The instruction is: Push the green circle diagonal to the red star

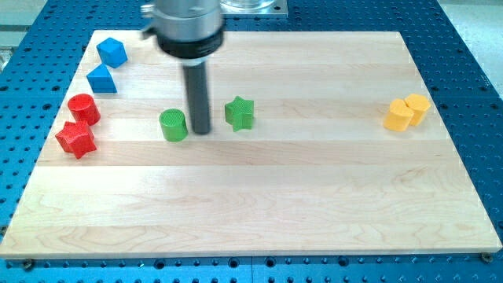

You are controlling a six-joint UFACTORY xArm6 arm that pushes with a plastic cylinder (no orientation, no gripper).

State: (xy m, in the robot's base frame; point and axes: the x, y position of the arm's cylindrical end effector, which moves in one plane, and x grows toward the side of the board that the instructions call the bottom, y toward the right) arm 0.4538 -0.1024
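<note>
The green circle (174, 125) stands on the wooden board, left of the middle. The red star (76, 139) lies near the board's left edge, below a red circle (83, 108). My tip (201, 130) is down on the board just to the right of the green circle, close to it or touching it; I cannot tell which. A green star (240, 113) lies to the right of my tip, apart from it.
A blue block (111, 52) and a blue triangle (101, 79) lie at the upper left. Two yellow blocks (406, 112) sit together at the right. The wooden board (314, 204) lies on a blue perforated table.
</note>
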